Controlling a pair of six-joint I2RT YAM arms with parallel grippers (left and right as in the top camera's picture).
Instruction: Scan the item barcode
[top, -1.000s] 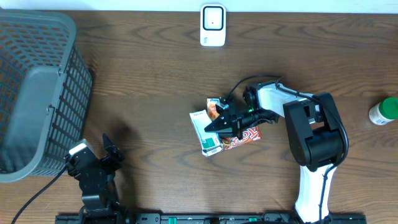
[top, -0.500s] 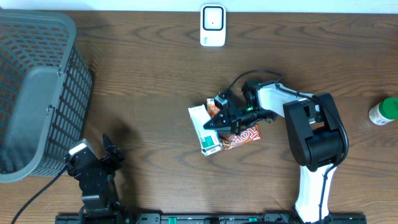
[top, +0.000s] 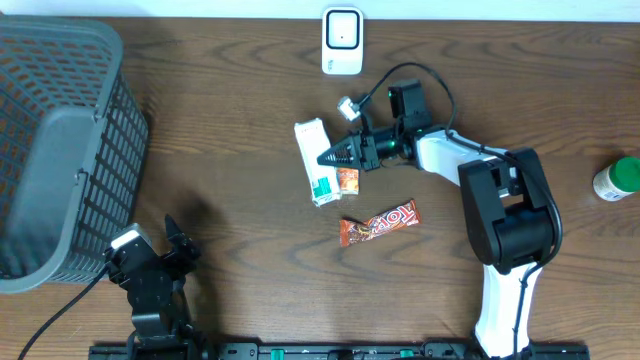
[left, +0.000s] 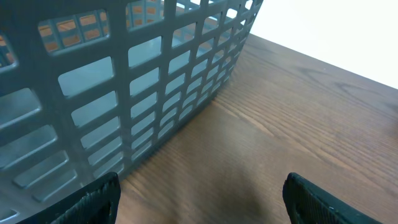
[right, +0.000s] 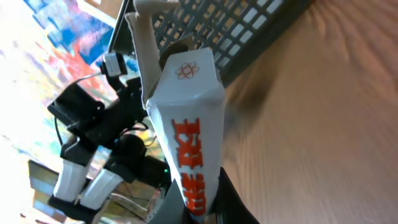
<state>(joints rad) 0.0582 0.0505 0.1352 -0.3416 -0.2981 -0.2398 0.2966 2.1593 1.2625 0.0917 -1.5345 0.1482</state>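
My right gripper (top: 337, 155) is shut on a white carton (top: 313, 160) with green and orange print, holding it left of centre, in front of the white scanner (top: 342, 40) at the far edge. In the right wrist view the carton (right: 189, 106) stands tall between the dark fingers (right: 233, 202), showing red lettering and a small red emblem. Whether it touches the table I cannot tell. No barcode shows. My left gripper (top: 152, 247) sits open at the near left beside the basket, nothing between its fingers (left: 93, 199).
A red-brown candy bar (top: 380, 222) lies loose on the wood in front of the carton. A large grey mesh basket (top: 60, 150) fills the left side; its wall (left: 124, 81) looms in the left wrist view. A green-capped bottle (top: 620, 178) stands at the right edge.
My right gripper has carried the carton up and left, away from the candy bar it lay against, toward the scanner. The candy bar stays on the table. The left arm has not moved.
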